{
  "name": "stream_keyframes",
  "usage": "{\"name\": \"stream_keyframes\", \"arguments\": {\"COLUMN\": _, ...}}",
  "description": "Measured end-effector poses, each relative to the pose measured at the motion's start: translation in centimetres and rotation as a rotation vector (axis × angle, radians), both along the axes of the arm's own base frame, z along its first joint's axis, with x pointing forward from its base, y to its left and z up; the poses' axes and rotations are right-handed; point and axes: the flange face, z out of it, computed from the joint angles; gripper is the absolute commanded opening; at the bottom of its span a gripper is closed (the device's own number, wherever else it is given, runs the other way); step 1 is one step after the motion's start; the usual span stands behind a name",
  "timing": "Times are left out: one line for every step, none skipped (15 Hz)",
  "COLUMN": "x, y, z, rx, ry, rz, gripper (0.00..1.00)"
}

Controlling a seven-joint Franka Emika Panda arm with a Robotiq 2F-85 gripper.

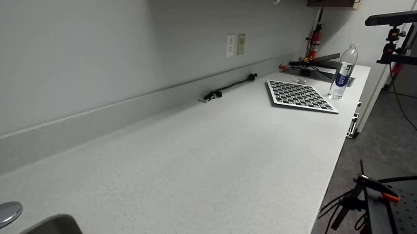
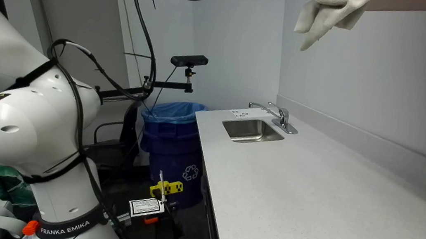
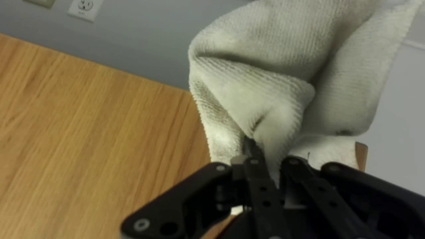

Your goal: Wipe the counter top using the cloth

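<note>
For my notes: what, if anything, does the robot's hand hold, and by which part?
An off-white ribbed fabric cloth, by a bunched fold pinched in the black hand.

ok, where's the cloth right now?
Pinched in the claw, well above the counter top. In an exterior view the cloth hangs at the top edge, right of centre, higher in the picture than the faucet.

Crumpled cream fabric cloth (image 3: 275, 76) is showing fine ribbing; long pale-grey stone-look worktop (image 1: 209, 160) is displaying darker speckles; flat black-and-white rectangular board (image 1: 300, 96) is bearing checks.
</note>
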Motion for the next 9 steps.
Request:
{"name": "stream_keyframes", "arguments": {"x": -0.1, "y": -0.1, "z": -0.1, "rx": -0.010, "ry": -0.037, "rz": 0.009, "gripper": 0.02}}
{"name": "stream_keyframes", "arguments": {"x": -0.3, "y": -0.1, "z": -0.4, "rx": -0.020, "ry": -0.067, "rz": 0.016, "gripper": 0.02}}
{"name": "stream_keyframes", "arguments": {"x": -0.5, "y": -0.1, "z": -0.7, "rx": -0.025, "ry": -0.096, "rz": 0.022, "gripper": 0.02}}
{"name": "stream_keyframes", "arguments": {"x": -0.7, "y": -0.1, "z": -1.0, "rx": -0.029, "ry": -0.128, "rz": 0.029, "gripper": 0.02}}
{"name": "stream_keyframes", "arguments": {"x": -0.9, "y": -0.2, "z": -1.2, "rx": -0.035, "ry": -0.164, "rz": 0.037, "gripper": 0.02}}
{"name": "stream_keyframes", "arguments": {"x": -1.1, "y": -0.2, "z": -1.3, "rx": -0.039, "ry": -0.199, "rz": 0.044, "gripper": 0.02}}
{"name": "stream_keyframes", "arguments": {"x": -1.3, "y": -0.3, "z": -1.5, "rx": -0.042, "ry": -0.233, "rz": 0.051, "gripper": 0.02}}
{"name": "stream_keyframes", "arguments": {"x": -1.4, "y": -0.3, "z": -1.6, "rx": -0.046, "ry": -0.261, "rz": 0.058, "gripper": 0.02}}
{"name": "stream_keyframes", "arguments": {"x": -1.5, "y": -0.4, "z": -1.7, "rx": -0.050, "ry": -0.286, "rz": 0.065, "gripper": 0.02}}
